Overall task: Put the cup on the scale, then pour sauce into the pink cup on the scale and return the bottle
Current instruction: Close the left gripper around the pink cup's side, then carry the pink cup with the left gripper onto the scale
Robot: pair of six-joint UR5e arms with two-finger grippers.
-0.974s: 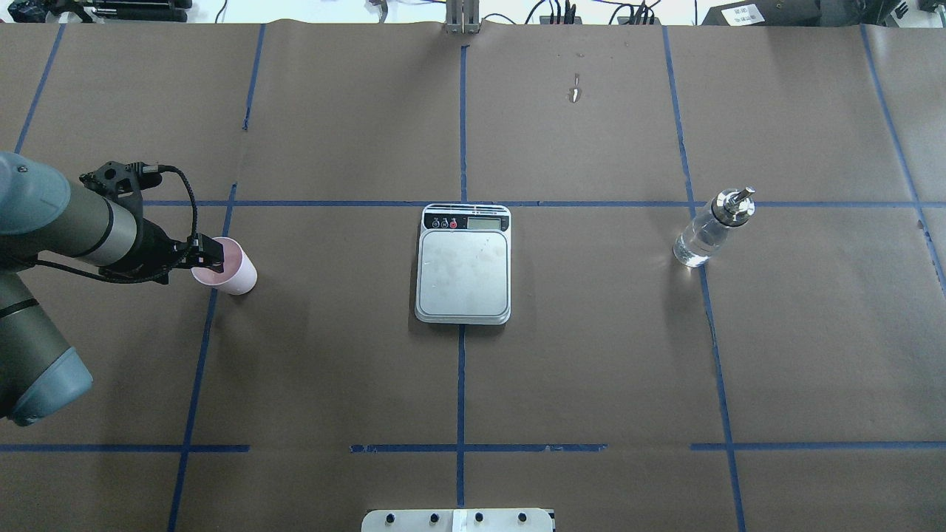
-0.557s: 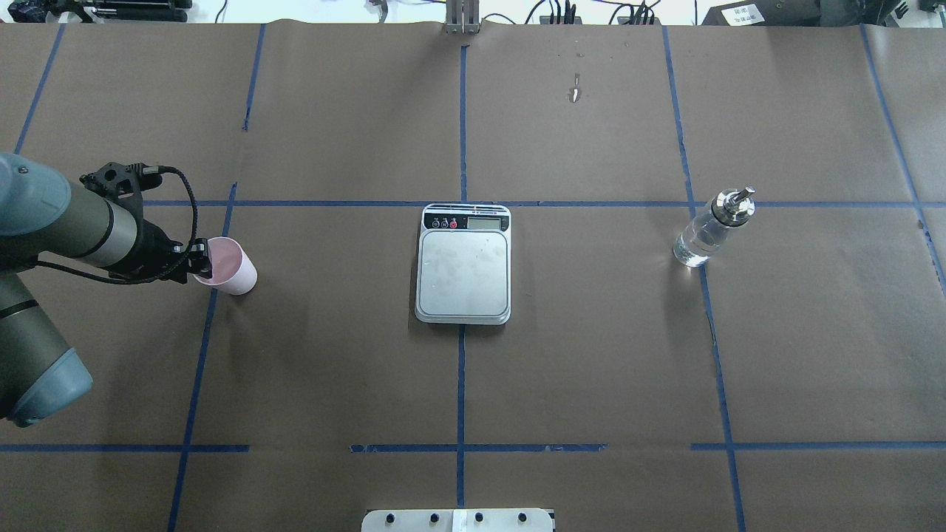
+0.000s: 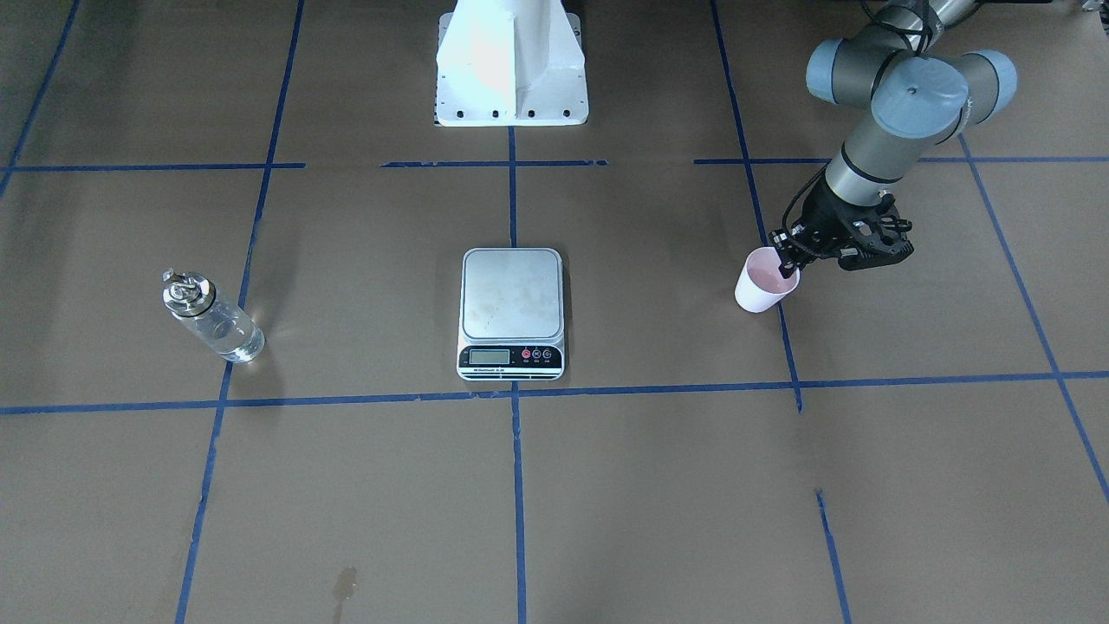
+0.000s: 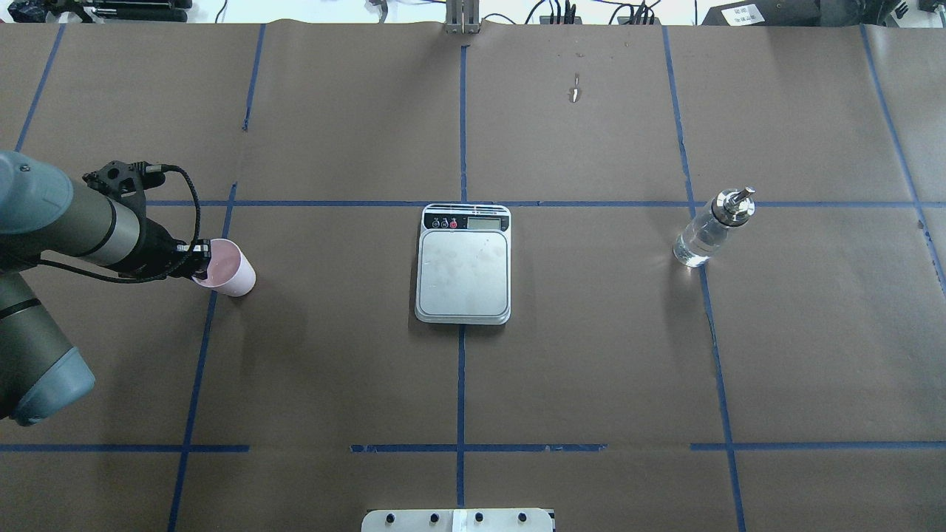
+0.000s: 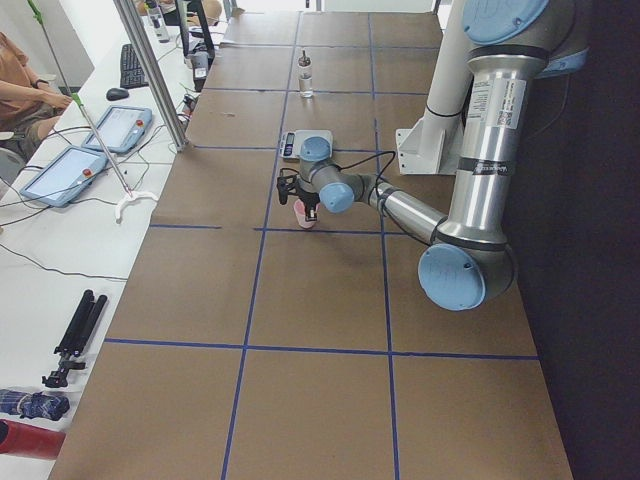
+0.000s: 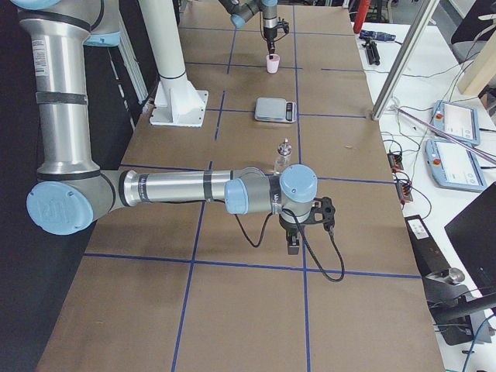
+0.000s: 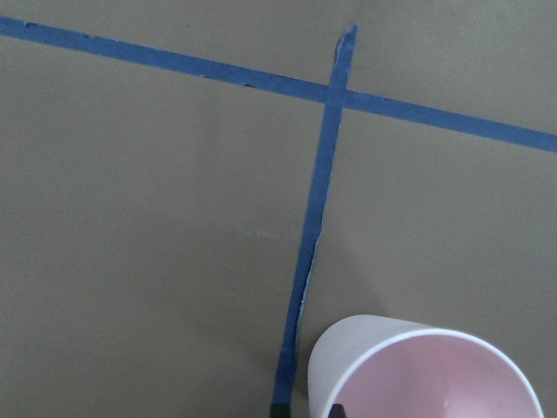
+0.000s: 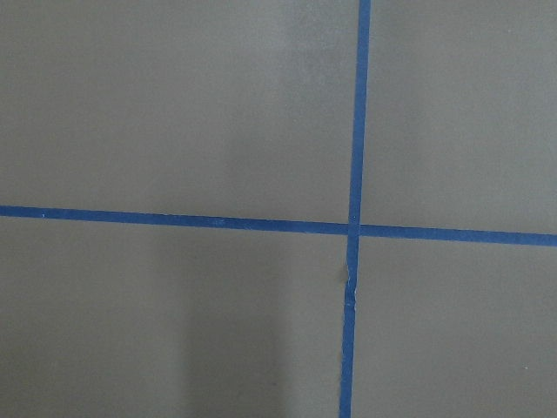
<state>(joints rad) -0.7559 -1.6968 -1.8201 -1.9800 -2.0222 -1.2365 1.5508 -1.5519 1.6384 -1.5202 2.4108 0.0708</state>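
Observation:
The pink cup (image 4: 232, 270) stands upright on a blue tape line at the table's left, well apart from the scale (image 4: 463, 275). My left gripper (image 4: 201, 258) is at the cup's rim on the side facing away from the scale. In the left wrist view its dark fingertips (image 7: 281, 407) straddle the wall of the cup (image 7: 418, 374), so it is shut on the rim. The glass bottle (image 4: 701, 238), with clear sauce inside and a silver spout, stands far right. My right gripper (image 6: 293, 246) hangs over bare paper near the bottle (image 6: 282, 159); whether it is open or shut I cannot tell.
Brown paper with blue tape lines covers the table. The white robot base (image 3: 509, 61) stands on the near side of the scale (image 3: 511, 295). A side bench with tablets (image 5: 118, 128) and a person (image 5: 20, 80) runs along the far edge.
The left gripper stayed at the cup's rim, and its fingers narrowed onto the wall. The cup, scale and bottle stayed put.

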